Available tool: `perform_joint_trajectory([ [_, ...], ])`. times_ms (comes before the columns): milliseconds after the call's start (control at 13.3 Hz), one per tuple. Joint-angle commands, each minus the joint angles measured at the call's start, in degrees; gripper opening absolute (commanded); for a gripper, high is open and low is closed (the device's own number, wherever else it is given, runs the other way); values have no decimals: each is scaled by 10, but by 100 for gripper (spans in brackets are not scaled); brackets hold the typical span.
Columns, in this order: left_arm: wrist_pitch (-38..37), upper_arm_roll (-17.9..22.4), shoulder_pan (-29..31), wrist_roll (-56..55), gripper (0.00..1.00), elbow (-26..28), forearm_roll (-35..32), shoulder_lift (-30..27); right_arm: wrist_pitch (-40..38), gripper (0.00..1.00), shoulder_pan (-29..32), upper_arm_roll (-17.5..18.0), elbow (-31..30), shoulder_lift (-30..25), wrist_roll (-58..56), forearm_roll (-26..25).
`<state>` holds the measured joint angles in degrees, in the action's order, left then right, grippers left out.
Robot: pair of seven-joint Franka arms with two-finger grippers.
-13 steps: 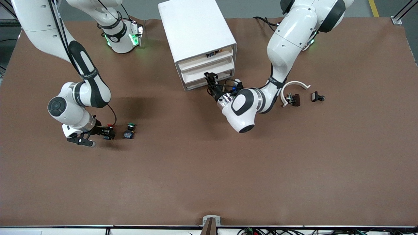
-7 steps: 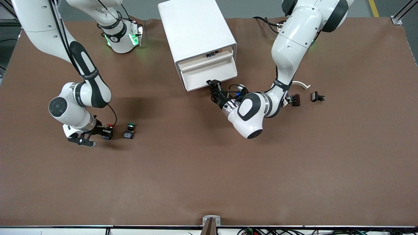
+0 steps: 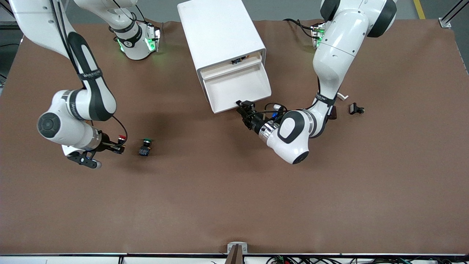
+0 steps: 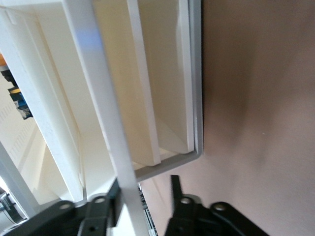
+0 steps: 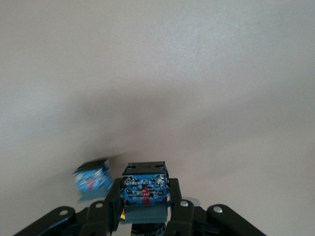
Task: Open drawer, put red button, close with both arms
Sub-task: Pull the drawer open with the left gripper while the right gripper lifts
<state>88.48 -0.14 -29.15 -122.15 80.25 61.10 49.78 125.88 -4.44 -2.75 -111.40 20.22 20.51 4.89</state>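
button [image 3: 120,138] with red cap, dark blocky body, clamped in right pincer [image 3: 116,147].

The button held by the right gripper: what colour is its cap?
Red, seen best in the front view.

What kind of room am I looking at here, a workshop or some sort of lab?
Most likely a robotics lab or test bench. Two white arms stand at a brown-covered table set with a white cabinet, its drawer pulled out, and small parts such as a red button. Cables run along the table's edge.
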Motion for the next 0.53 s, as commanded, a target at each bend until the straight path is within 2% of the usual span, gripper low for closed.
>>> perform_joint_trajectory([
  [0, 1, 6, -4, 3, 100, -26, 2, 6, -85, 0, -17, 1, 34, -42, 73, -1],
  [226, -8, 14, 15, 3, 100, -65, -13, 3, -170, 0, -57, 1, 65, -77, 173, 3],
  [452, -33, 9, 35, 7, 100, -112, -88, -6, -222, 0, -116, 2, 100, -91, 293, 5],
])
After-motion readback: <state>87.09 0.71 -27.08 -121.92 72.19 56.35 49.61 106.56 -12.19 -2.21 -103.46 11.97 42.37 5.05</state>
